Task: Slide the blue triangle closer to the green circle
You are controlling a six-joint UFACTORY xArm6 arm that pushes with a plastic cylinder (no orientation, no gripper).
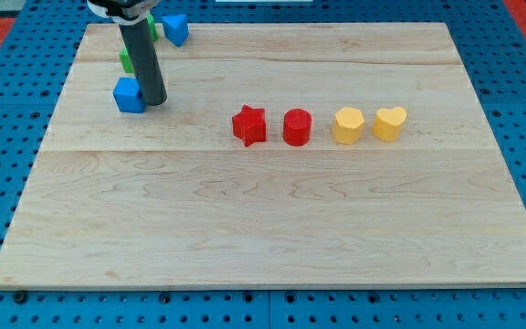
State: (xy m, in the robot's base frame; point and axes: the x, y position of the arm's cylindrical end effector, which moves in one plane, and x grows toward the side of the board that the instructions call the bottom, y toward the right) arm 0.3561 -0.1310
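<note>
My tip (154,101) rests on the wooden board (272,219) near the view's top left. A blue block (129,95) touches the rod's left side; its shape is hard to make out. A second blue block (175,28), angular in shape, lies at the board's top edge to the rod's right. A green block (126,60) sits just above the first blue block, partly hidden behind the rod. Another bit of green (154,26) shows beside the rod next to the upper blue block. I cannot tell which green block is the circle.
A row of blocks lies mid-board: a red star (249,125), a red cylinder (297,127), a yellow block (348,125) and a yellow heart (390,122). Blue pegboard (7,119) surrounds the board.
</note>
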